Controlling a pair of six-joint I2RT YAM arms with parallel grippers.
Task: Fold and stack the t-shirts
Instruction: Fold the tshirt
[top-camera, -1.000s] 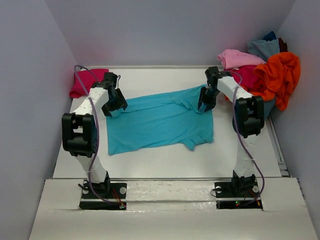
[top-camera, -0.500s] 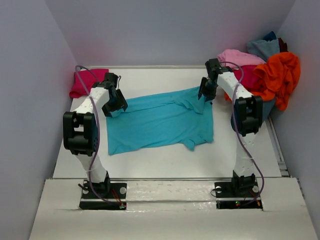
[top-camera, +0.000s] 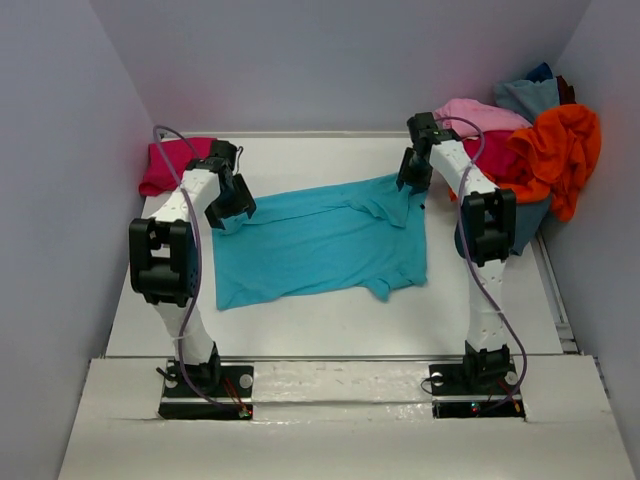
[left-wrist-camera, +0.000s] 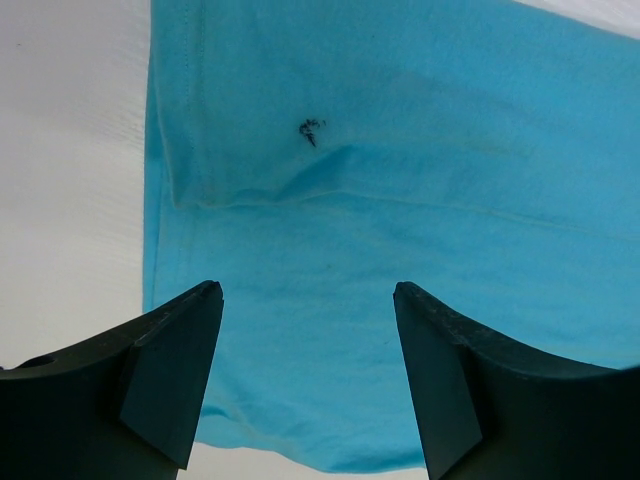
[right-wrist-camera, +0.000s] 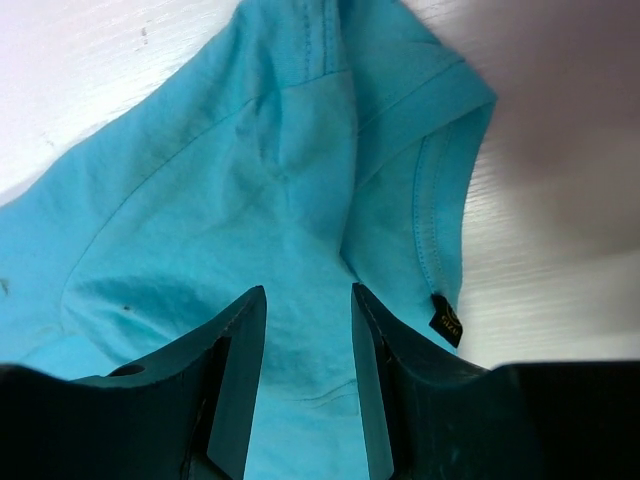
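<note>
Bright turquoise short-sleeved cloth t-shirt (top-camera: 320, 245) spread flat mid white counter (top-camera: 330, 320), far side folded over. Magenta-pink t-shirt (top-camera: 172, 165) set aside far left, probably folded. Heap of orange, light pink and dusty blue t-shirts (top-camera: 545, 140) far right, unfolded. Left end effector (left-wrist-camera: 305, 292) spread wide over far-left corner of turquoise t-shirt, holding nothing. Right end effector (right-wrist-camera: 306, 292) partly apart over far-right sleeve, apparently pinching nothing. Most of task left.

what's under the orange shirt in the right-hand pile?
A crimson shirt and dusty blue cloth poke out beneath the orange shirt; anything deeper is covered.
</note>
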